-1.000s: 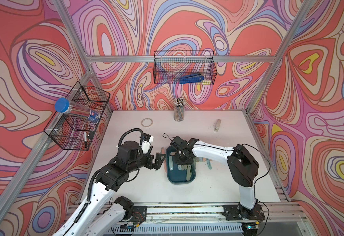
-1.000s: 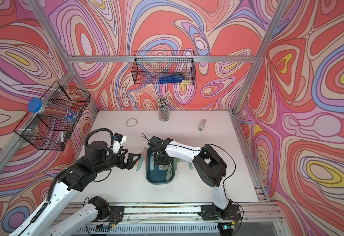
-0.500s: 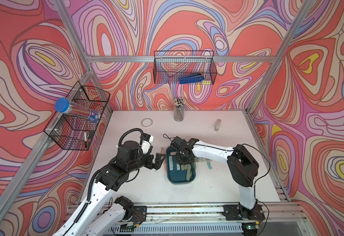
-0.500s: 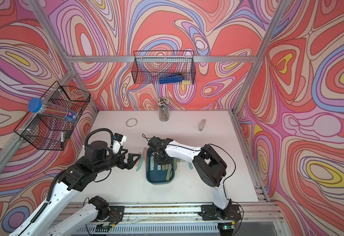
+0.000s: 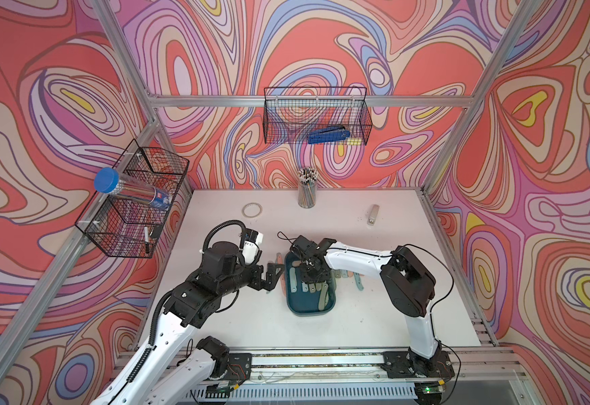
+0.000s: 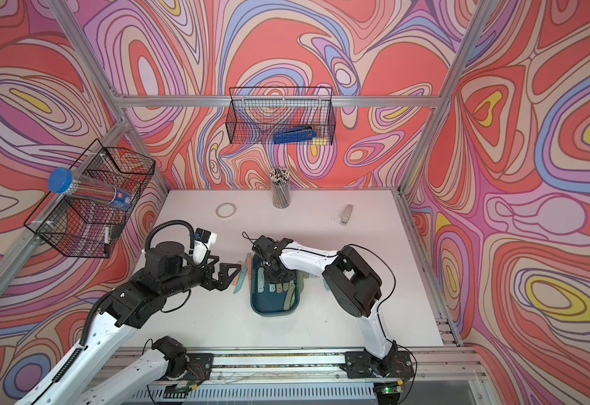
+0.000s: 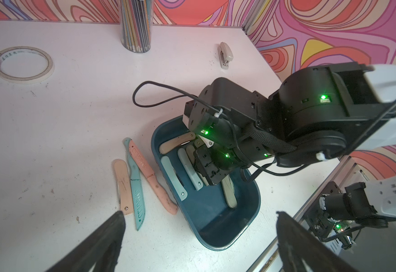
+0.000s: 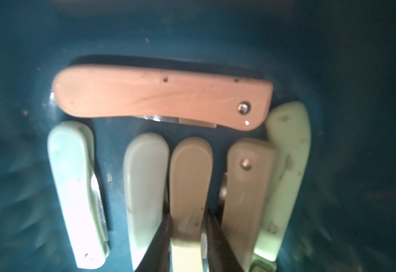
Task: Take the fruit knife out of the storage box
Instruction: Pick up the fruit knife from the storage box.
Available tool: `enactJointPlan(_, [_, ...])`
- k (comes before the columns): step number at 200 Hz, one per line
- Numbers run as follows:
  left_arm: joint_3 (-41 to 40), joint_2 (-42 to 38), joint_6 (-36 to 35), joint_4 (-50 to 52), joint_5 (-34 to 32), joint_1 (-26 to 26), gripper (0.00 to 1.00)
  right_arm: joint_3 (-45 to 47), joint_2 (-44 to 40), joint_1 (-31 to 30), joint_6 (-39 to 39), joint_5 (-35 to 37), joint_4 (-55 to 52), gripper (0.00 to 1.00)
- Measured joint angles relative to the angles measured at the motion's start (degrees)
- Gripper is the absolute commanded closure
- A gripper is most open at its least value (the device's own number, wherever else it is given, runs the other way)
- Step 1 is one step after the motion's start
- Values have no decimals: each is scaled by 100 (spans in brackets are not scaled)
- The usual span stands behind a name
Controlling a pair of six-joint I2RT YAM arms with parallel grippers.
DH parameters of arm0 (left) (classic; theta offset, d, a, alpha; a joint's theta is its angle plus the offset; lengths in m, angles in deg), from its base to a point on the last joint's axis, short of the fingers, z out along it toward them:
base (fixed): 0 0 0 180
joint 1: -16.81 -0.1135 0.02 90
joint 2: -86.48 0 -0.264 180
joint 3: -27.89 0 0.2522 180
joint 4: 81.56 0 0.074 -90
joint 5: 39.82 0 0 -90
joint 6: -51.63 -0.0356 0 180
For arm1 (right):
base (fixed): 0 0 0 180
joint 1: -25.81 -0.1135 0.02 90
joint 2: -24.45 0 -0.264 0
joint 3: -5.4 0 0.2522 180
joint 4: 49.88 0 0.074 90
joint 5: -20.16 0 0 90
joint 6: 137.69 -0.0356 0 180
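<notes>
Closing my right gripper [image 8: 187,227] on the tan fruit knife [image 8: 191,169], I am pinching its long edges, both fingers touching it, low inside the storage box [image 7: 230,235]. I am planning a slow, straight lift so the other folded knives [image 8: 145,179] are not dragged along. My left gripper [image 7: 199,245] is hanging wide open beside the box. Against a second ago, the right jaws are standing narrower; the right arm is sitting slightly lower, the left unmoved.
</notes>
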Motion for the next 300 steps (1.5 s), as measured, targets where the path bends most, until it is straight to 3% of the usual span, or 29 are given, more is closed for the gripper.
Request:
enactJointPlan(19, [0, -4, 0, 0, -15, 0, 0, -20, 26, 0, 2, -31, 15, 73])
enactJointPlan(63, [0, -15, 0, 0, -20, 0, 0, -46, 74, 0, 7, -168, 74, 60])
enactJointPlan(99, [0, -22, 0, 0, -26, 0, 0, -68, 90, 0, 9, -205, 72, 63])
enactJointPlan(121, [0, -26, -2, 0, -37, 0, 0, -127, 146, 0, -11, -199, 20, 72])
enactJointPlan(193, [0, -26, 0, 0, -39, 0, 0, -146, 144, 2, -17, -138, 9, 84])
enactJointPlan(239, [0, -24, 0, 0, -37, 0, 0, -109, -68, 2, -13, -50, 9, 84])
enactJointPlan(300, [0, -22, 0, 0, -31, 0, 0, -114, -1019, 28, 17, 190, -219, 81])
